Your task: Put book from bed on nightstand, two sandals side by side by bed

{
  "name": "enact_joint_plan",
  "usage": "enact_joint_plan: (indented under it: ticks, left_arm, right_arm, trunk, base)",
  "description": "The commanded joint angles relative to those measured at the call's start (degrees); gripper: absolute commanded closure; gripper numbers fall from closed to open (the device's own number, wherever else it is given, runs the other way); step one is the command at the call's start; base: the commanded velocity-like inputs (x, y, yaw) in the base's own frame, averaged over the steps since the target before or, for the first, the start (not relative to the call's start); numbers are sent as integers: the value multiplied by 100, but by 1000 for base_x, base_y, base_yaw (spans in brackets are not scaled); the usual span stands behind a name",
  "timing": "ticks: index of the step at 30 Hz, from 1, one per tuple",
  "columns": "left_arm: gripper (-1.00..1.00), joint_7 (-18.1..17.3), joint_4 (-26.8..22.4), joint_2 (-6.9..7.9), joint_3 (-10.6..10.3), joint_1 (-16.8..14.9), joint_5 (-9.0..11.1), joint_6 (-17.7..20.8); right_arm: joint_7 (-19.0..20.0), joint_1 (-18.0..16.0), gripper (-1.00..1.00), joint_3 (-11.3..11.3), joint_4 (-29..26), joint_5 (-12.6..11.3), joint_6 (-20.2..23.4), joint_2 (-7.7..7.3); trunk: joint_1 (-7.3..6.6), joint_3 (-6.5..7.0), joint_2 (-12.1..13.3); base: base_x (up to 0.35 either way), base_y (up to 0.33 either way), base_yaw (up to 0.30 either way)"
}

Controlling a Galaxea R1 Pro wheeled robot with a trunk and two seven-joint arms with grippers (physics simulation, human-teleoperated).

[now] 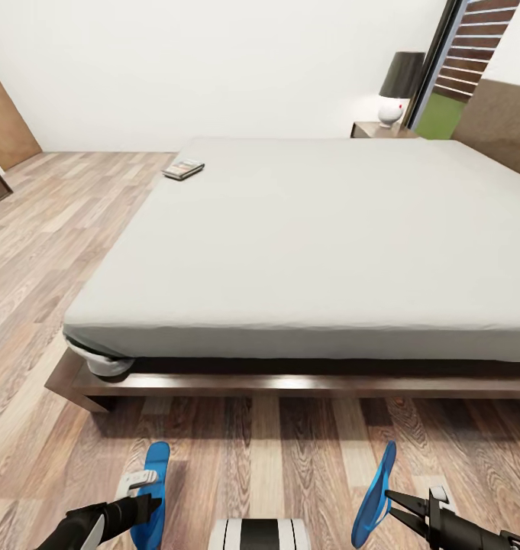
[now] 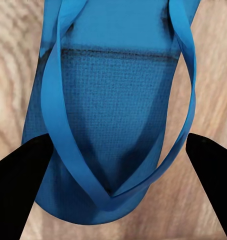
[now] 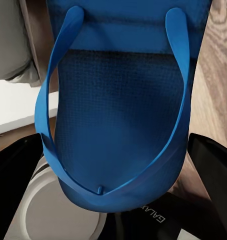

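Both bright blue flat sandals held above floor: left one [image 1: 154, 489] tilted, between left gripper's fingers; right one [image 1: 374, 496] tilted on edge, between right gripper's fingers. Small light-grey paperback book [image 1: 183, 168] on far-left corner of pale grey mattress bed [image 1: 328, 244]. Sandal placement underway; next: set both sandals down side by side.

White wall [image 1: 214, 69] behind. Light wood-plank floor [image 1: 53, 252], streaky grain. Brown door panel [image 1: 4, 122] at far left. Dark-shaded lamp on white round base [image 1: 397, 88]. Dark-framed window [image 1: 458, 69]: slatted fence, grass. Even, soft light.
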Motion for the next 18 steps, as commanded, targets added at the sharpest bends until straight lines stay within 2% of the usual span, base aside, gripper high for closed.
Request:
enact_joint_plan:
  ticks: [1, 12, 14, 18]
  left_arm:
    - [100, -47, -11, -5, 49, -2, -59, 31]
    - [100, -47, -11, -1, 49, -2, -59, 29]
    - [100, -47, -11, 1, 49, -2, -59, 29]
    - [100, -47, -11, -4, 49, -2, -59, 30]
  right_arm:
    - [10, -1, 100, -1, 0, -20, 54, -1]
    - [10, -1, 100, -1, 0, -19, 54, -1]
    - [10, -1, 100, -1, 0, -17, 54, -1]
    - [10, -1, 100, -1, 0, -16, 54, -1]
  trunk:
    - [-1, -4, -2]
    - [-1, -4, -2]
    - [4, -48, -4]
    - [4, -48, -4]
  base:
    - [0, 0, 0]
    - [0, 0, 0]
    - [0, 0, 0]
    - [0, 0, 0]
